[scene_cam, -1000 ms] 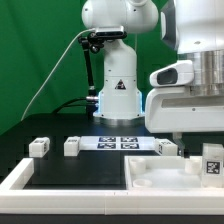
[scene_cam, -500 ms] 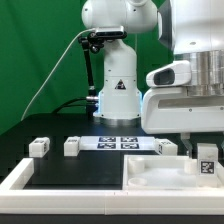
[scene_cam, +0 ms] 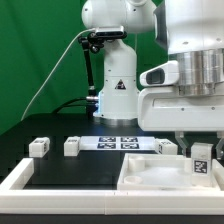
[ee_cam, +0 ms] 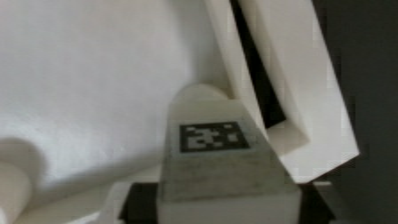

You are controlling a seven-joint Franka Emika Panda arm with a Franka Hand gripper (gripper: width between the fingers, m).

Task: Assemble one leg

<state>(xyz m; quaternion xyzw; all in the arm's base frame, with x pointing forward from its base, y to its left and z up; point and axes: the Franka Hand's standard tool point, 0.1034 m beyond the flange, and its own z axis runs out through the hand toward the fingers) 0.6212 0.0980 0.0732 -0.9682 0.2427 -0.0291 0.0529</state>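
My gripper [scene_cam: 201, 146] is shut on a leg [scene_cam: 201, 162], a small white block with a black-and-white tag. It holds the leg upright over the exterior view's right edge of the large white tabletop [scene_cam: 150, 176]. In the wrist view the leg [ee_cam: 214, 150] sits between the two dark fingers [ee_cam: 146, 202], with the white tabletop [ee_cam: 89, 80] and its rim below it. Whether the leg touches the tabletop cannot be told. Three more legs lie on the black table: two on the left [scene_cam: 39, 147] [scene_cam: 72, 147] and one by the tabletop's back edge [scene_cam: 167, 146].
The marker board [scene_cam: 120, 142] lies flat in front of the robot base [scene_cam: 117, 95]. A white raised border [scene_cam: 20, 180] runs along the front left of the work area. A green backdrop stands behind.
The arm has carried the leg a little toward the exterior view's left, and the tabletop has shifted with it. The loose legs have not moved.
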